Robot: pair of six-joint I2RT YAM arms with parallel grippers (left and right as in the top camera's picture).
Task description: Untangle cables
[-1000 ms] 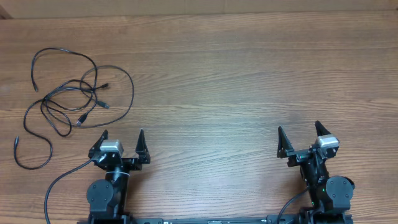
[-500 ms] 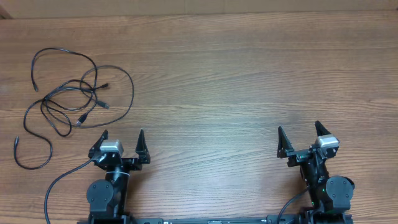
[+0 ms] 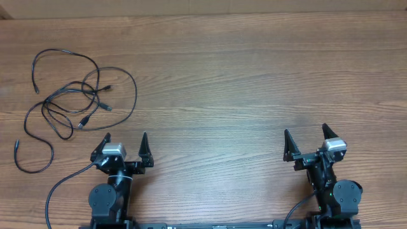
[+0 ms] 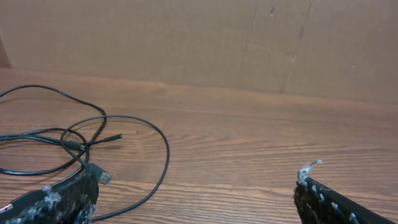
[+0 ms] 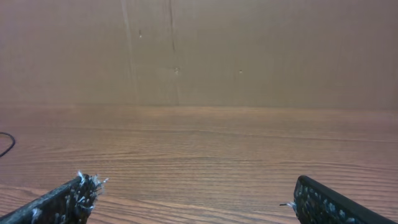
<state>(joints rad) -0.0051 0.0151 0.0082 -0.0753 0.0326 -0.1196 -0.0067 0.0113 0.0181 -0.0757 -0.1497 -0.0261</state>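
Thin black cables [image 3: 73, 102] lie tangled in loose loops on the left of the wooden table, with small plug ends near the middle of the knot. In the left wrist view the cables [image 4: 87, 149] spread across the lower left, a silver-tipped plug [image 4: 99, 175] close to my left finger. My left gripper [image 3: 125, 138] stands open just below and right of the tangle, nothing between its fingers. My right gripper [image 3: 304, 133] is open at the front right, far from the cables, holding nothing. A short bit of cable [image 5: 6, 144] shows at the left edge of the right wrist view.
A brown cardboard wall [image 4: 249, 43] runs along the table's far edge. A thicker black wire [image 3: 60, 187] curves out from the left gripper near the front edge. Bare wood table [image 3: 241, 89] lies between and beyond the arms.
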